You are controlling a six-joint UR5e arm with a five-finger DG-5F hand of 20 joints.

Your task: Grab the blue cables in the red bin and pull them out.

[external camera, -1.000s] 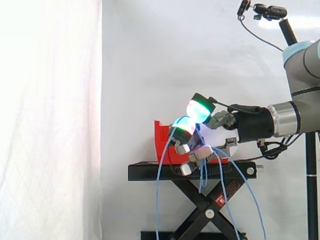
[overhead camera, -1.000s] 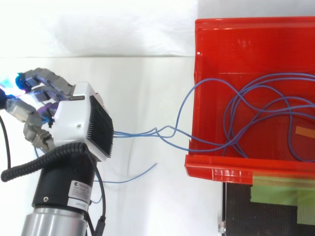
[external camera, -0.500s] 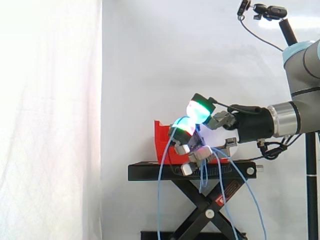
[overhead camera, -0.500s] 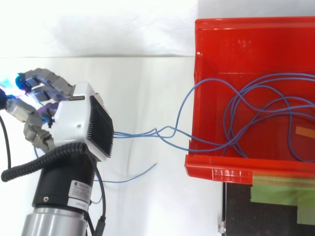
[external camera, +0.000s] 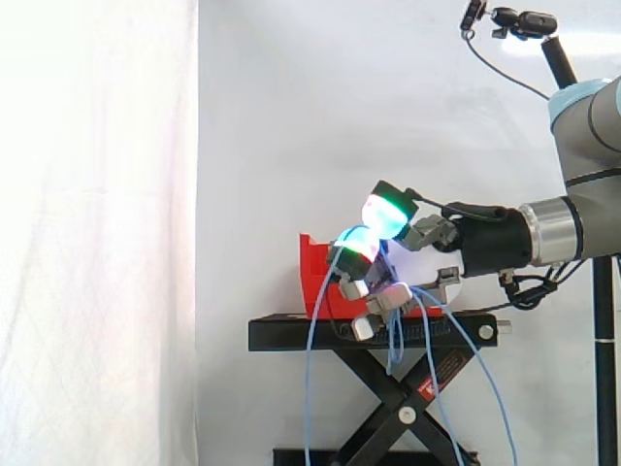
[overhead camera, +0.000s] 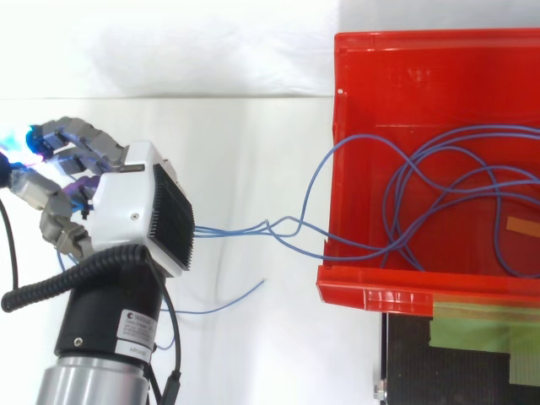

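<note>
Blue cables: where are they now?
In the top view the blue cables loop inside the red bin at right, and strands run over its left wall to the hand.

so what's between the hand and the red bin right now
In the top view, only the blue cables cross the gap, running from under the hand to the red bin; a loose cable end lies beside them.

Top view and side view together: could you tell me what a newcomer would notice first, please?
First comes the vivid red bin at the top view's right, with blue cables looping inside it and strung over its rim to the hand at the left. In the side view the hand's green-glowing fingertips stand out against the pale grey wall, above cables hanging down past the black stand.
</note>
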